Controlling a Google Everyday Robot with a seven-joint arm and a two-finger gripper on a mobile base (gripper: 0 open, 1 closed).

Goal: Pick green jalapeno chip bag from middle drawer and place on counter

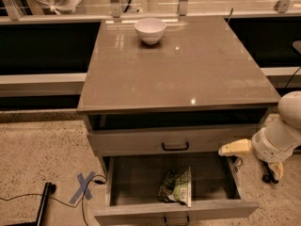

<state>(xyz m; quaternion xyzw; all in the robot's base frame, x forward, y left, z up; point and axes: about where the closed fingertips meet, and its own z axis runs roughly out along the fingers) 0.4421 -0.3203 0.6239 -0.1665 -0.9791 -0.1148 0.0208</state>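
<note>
Gripper (237, 148) hovers by the right wall of the open drawer (134, 180); it stands wide open. Bag (176, 188) lies on the drawer floor, below and left of the gripper, apart from it. Counter (188, 69) is above-left, with a bowl (150, 30) near its far edge.

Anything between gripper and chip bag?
Camera view: only bare floor of the middle drawer between the gripper, by its right wall, and the green jalapeno chip bag.
</note>
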